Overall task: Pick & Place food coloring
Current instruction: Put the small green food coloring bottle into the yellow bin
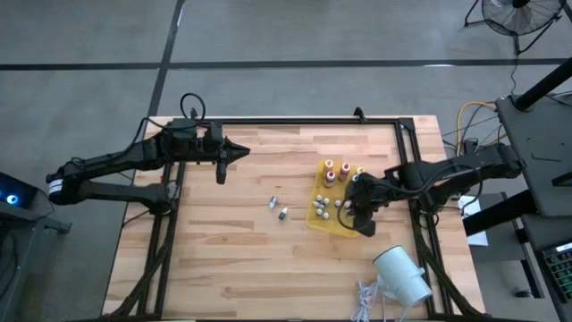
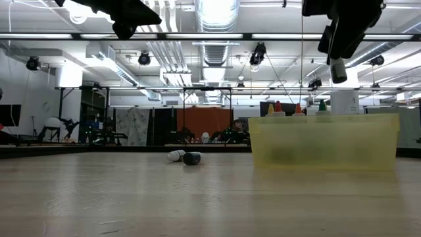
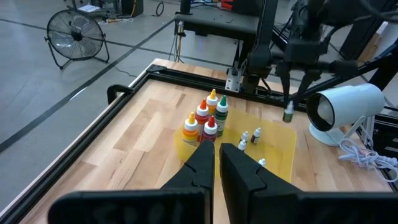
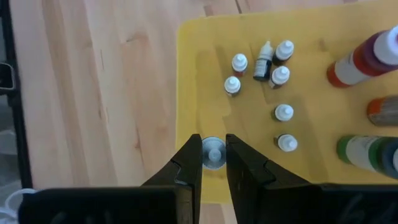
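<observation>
Hanging over the yellow tray (image 1: 315,213), the right gripper (image 4: 213,163) is seen with its jaws narrowed on a tiny vial (image 4: 213,152), cap up, presumably so it can be lowered in straight beside the others. In the right wrist view the vial is held just inside the tray's near edge, apart from the cluster of small vials (image 4: 258,68) already standing there. Taller bottles (image 1: 336,170) with coloured tops are grouped at the tray's far end, which keeps the low end free for the little ones.

Two more vials (image 1: 278,207) are left lying on the tabletop just beside the tray, on the left arm's side, so the job looks only partly done.

The left gripper (image 1: 222,163) is parked well away from the tray, jaws pressed together on nothing.

Height is only given by the low view: the held vial (image 2: 338,70) is shown well above the tray's rim. That gap can't be judged from overhead, where the vial is hidden under the gripper. The white cylinder (image 3: 339,111) next to the tray is shown best by the left wrist view.
</observation>
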Motion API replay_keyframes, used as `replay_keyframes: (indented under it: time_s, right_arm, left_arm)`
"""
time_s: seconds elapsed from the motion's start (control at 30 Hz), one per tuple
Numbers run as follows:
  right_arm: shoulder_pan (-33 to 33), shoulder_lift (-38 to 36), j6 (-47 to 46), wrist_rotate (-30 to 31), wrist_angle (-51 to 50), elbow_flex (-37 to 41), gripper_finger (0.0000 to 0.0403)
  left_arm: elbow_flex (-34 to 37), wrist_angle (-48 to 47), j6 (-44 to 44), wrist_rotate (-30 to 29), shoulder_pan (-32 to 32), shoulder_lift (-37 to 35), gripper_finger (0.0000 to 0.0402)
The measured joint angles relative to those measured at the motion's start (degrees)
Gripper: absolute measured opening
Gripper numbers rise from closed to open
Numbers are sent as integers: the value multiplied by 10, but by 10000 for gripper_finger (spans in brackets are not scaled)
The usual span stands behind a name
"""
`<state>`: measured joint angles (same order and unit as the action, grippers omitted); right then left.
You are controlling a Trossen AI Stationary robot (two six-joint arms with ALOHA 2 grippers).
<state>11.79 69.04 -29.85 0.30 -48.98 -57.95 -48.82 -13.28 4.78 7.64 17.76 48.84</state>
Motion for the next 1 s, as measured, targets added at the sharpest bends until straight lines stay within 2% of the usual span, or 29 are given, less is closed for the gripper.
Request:
replay_keyframes:
  time_s: [0.5, 0.63, 1.0]
  right_arm:
    - [0, 3, -2, 19, 58, 55, 45]
    - [0, 4, -2, 41, 76, 68, 45]
    - [0, 4, -22, 60, 143, 138, 45]
  left_arm:
    - [2, 0, 2, 0, 0, 0, 0]
    - [2, 0, 2, 0, 0, 0, 0]
    - [3, 0, 12, 0, 0, 0, 0]
